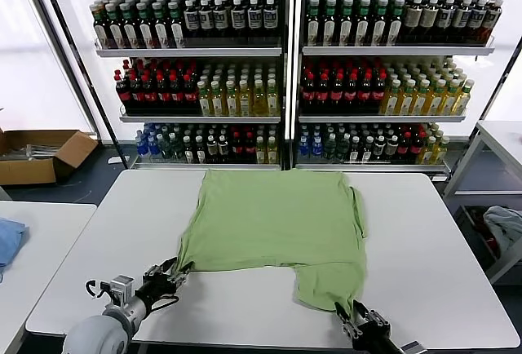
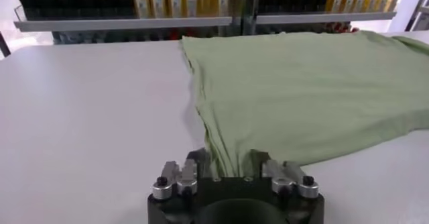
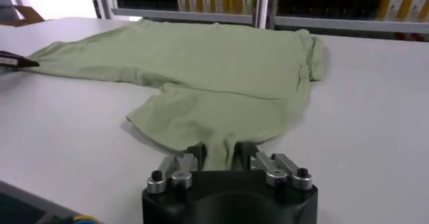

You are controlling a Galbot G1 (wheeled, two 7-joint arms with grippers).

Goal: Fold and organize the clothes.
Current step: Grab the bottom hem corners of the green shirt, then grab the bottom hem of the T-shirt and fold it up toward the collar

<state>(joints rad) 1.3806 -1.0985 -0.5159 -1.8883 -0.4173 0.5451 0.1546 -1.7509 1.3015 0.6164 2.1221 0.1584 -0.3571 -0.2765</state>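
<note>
Arms low at near table edge, both end effectors (image 1: pixel 174 272) (image 1: pixel 352 316) pinching polo shirt (image 1: pixel 273 223).

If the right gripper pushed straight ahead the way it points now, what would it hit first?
The right gripper already has the green polo shirt between its fingers, so it would likely just plough into more shirt fabric.

A: What stands behind the white table (image 1: pixel 440 232)?

B: 2 open-fronted shelving units (image 1: pixel 285 60), side by side; each shows 3 rows of bottles (image 1: pixel 212 93): dark ones on top, red-capped and yellow ones in the middle, mixed small ones lowest.

A: And to the sides?

B: An open cardboard box (image 1: pixel 41 154) on the floor at left; a blue cloth (image 1: pixel 8 240) on a second table (image 1: pixel 41 244) near it; a grey-blue fabric bundle (image 1: pixel 506 227) at right.
</note>
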